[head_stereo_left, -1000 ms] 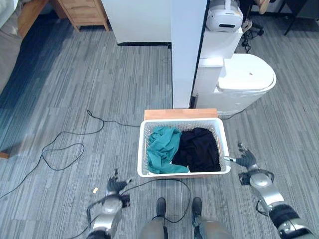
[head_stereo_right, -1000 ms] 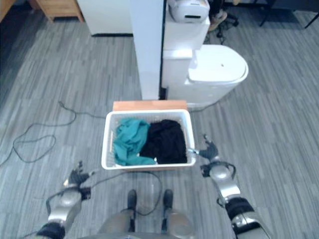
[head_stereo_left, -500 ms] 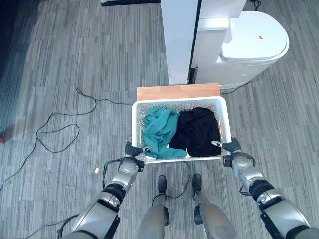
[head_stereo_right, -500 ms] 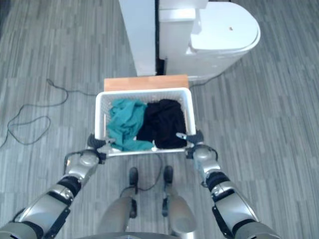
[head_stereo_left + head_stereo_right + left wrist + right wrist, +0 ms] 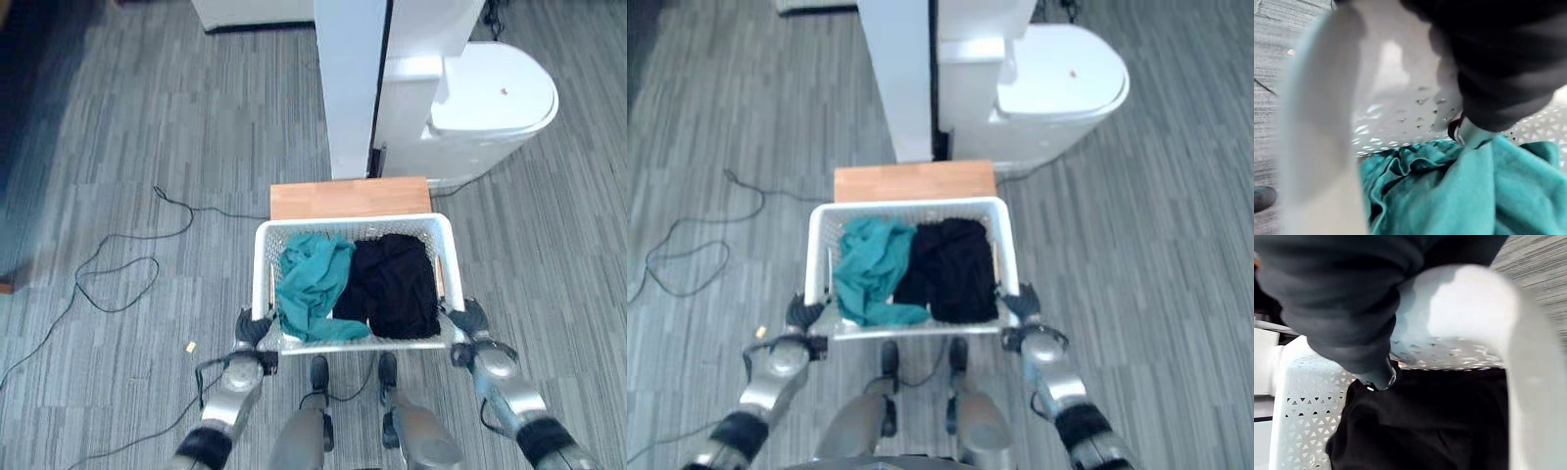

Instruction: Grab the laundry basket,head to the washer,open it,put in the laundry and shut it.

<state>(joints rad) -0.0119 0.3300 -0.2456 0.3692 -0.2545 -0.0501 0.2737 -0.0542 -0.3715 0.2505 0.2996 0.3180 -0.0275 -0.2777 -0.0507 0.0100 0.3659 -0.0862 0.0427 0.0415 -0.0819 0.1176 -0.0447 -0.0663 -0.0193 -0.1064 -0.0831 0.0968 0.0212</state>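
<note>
On wooden table top, white perforated plastic basket (image 5: 259, 284) is holding crumpled teal cloth (image 5: 312, 286) and black cloth (image 5: 394, 285), left hand (image 5: 249, 330) and right hand (image 5: 471, 320) gripping its near rim corners.

No legible text, label, number or sign was found on any item in view.

White perforated basket (image 5: 257, 257), teal cloth (image 5: 312, 284), black cloth (image 5: 396, 286)
Resting on wooden table top (image 5: 147, 147) (orange-brown edge (image 5: 350, 198) behind).
</note>
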